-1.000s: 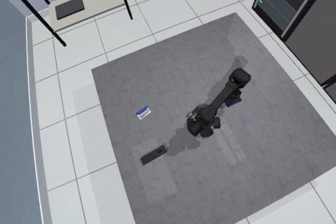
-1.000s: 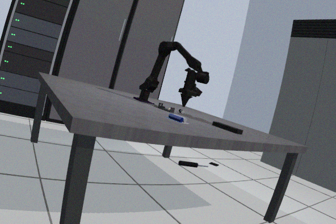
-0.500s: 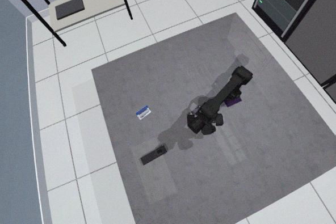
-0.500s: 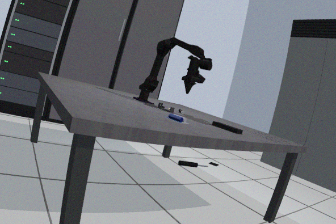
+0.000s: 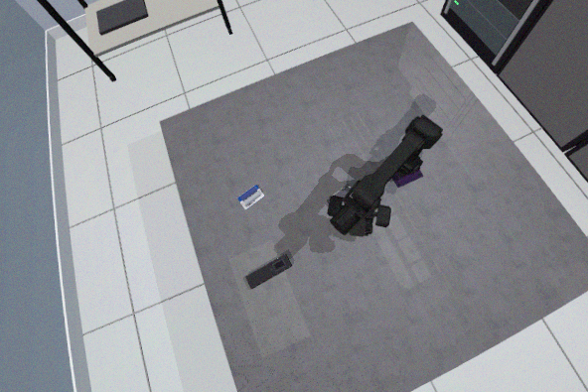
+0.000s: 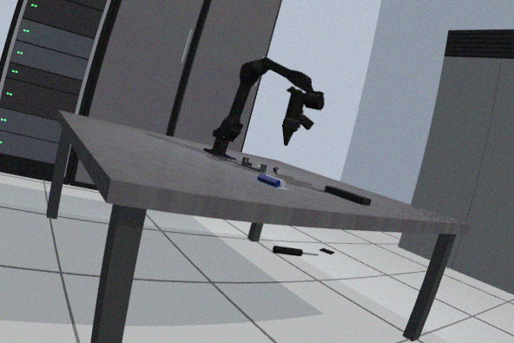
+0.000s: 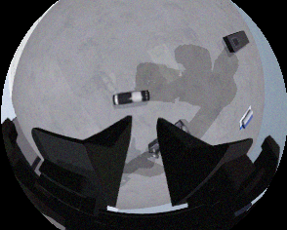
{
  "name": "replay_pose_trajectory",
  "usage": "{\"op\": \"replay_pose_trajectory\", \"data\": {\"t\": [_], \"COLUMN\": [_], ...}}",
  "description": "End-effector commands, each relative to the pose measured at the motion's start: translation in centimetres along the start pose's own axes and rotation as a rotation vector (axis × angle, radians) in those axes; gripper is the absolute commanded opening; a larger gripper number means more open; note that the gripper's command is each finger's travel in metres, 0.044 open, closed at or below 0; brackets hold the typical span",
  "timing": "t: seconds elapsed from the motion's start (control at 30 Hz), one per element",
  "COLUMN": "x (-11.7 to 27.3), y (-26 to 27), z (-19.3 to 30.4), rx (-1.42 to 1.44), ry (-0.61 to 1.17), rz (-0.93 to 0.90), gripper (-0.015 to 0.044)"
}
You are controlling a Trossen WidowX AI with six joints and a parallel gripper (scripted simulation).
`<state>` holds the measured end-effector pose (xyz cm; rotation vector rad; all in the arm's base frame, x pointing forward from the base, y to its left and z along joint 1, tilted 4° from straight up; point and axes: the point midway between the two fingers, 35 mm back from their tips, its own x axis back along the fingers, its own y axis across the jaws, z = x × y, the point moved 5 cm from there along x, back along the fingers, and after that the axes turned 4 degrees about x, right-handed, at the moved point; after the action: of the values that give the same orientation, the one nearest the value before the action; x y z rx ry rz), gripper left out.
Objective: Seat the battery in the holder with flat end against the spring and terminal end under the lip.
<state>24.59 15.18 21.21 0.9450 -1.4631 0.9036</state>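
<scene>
The battery [image 6: 277, 170] [image 7: 129, 97], dark with pale bands, lies on its side on the table, outside the holder. The holder [image 6: 246, 162] [image 7: 154, 147] stands on the table nearer the arm's base; in the wrist view my right finger hides part of it. Its spring and lip are too small to tell apart. My gripper [image 6: 286, 144] [image 7: 144, 121] is partly open and empty, pointing down well above the table. In the wrist view the battery is just beyond the fingertips, crosswise to the gap. In the top view the arm hides the battery and most of the holder.
A blue and white object [image 5: 250, 196] [image 6: 269, 180] [image 7: 246, 118] lies on the table off to one side. A long black box [image 5: 268, 271] [image 6: 347, 194] [image 7: 236, 42] lies farther out from the arm's base. A screwdriver [image 6: 287, 251] lies on the floor.
</scene>
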Motion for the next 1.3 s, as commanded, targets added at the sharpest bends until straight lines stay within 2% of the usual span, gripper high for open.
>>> {"op": "replay_pose_trajectory", "data": {"t": [0.0,0.03,0.37,1.0,1.27], "x": [-1.6,-2.0,-5.6,-5.7,-6.9], "y": [0.5,0.7,1.9,2.0,1.9], "z": [0.0,0.0,0.4,0.4,0.3], "rx": [-0.365,-0.459,-1.342,-1.357,-1.357], "ry": [0.003,0.003,0.004,0.004,0.004], "rz": [0.0,0.0,0.002,0.002,0.002], "gripper": [0.021,0.0223,0.0223,0.0223,0.0223]}}
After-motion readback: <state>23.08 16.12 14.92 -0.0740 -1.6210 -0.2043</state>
